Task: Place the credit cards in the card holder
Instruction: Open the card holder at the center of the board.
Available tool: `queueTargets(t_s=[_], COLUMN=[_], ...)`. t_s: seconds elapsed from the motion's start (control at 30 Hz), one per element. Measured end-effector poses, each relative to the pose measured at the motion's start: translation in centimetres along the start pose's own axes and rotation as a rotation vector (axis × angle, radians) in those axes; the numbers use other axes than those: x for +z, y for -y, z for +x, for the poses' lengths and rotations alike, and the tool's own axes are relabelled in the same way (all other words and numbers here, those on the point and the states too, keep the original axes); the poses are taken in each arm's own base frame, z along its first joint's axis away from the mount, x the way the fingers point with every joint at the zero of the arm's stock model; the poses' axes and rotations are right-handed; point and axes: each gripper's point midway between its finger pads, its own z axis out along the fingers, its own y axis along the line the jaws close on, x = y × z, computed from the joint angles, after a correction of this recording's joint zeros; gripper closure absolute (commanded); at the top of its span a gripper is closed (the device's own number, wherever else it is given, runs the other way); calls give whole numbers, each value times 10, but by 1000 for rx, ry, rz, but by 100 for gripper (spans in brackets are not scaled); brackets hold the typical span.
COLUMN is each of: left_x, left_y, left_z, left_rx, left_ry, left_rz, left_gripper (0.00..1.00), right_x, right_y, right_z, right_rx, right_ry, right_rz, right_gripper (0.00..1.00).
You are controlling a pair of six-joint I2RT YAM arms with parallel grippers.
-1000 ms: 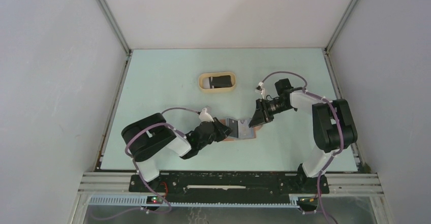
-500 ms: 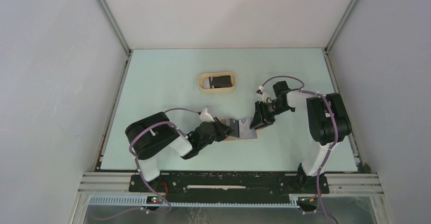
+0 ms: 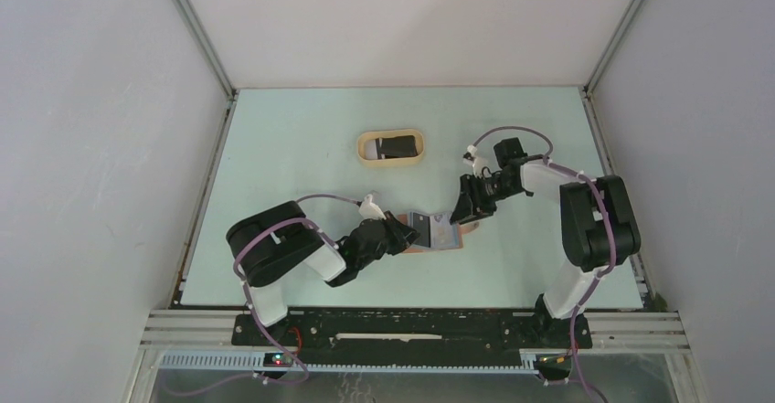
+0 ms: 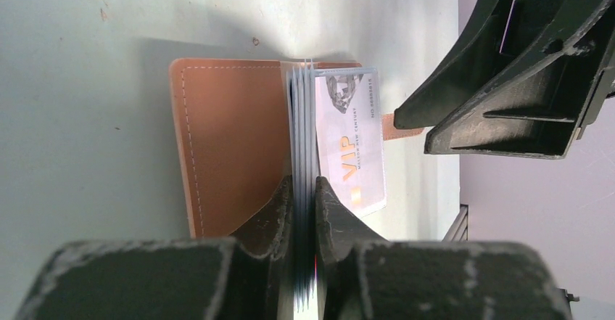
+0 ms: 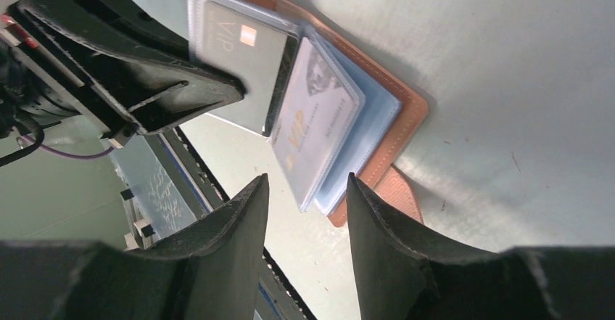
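Note:
The card holder (image 3: 442, 235) lies open on the table, brown cover (image 4: 232, 135) down, clear sleeves fanned up. My left gripper (image 3: 410, 231) is shut on the stack of sleeves (image 4: 304, 117) and holds them upright. A pale card marked VIP (image 4: 352, 149) sits in one sleeve; it also shows in the right wrist view (image 5: 313, 117), beside a grey VIP card (image 5: 239, 51) in another sleeve. My right gripper (image 3: 463, 209) is open and empty, just above the holder's right edge (image 5: 395, 138). A dark credit card (image 3: 396, 148) lies in the tan oval tray (image 3: 365, 148).
The tray stands behind the holder, toward the back of the table. The holder's brown strap tab (image 5: 402, 193) sticks out under my right gripper's fingers (image 5: 377, 211). The table's front rail (image 3: 411, 325) runs close behind the arms' bases.
My right gripper dipped toward the holder's right side. My left gripper has kept its hold on the sleeves.

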Motion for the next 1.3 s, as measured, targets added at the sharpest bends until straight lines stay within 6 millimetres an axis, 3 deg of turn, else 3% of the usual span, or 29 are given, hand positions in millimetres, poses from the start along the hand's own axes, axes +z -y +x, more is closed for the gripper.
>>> queueTargets(t_s=[0.17, 0.53, 0.87, 0.93, 1.07, 1.3], left_x=[0, 1, 1, 1, 1, -6], left_y=[0, 0, 2, 2, 5, 3], left_z=[0, 0, 3, 4, 6, 8], left_rx=[0, -1, -2, -3, -4, 3], left_ry=[0, -2, -15, -18, -32, -47], left_rz=[0, 5, 18, 26, 47, 63], left_gripper=[100, 100, 99, 96, 78, 64], right_x=[1, 14, 19, 19, 19, 22], right_y=[-7, 2, -14, -18, -28, -46], right_z=[-1, 11, 13, 12, 13, 12], right_rx=[-6, 63, 73, 69, 66, 47], right_ry=[-3, -62, -90, -92, -100, -114], right_rz=[-31, -69, -149, -169, -213, -276], right_gripper=[48, 52, 57, 57, 57, 57])
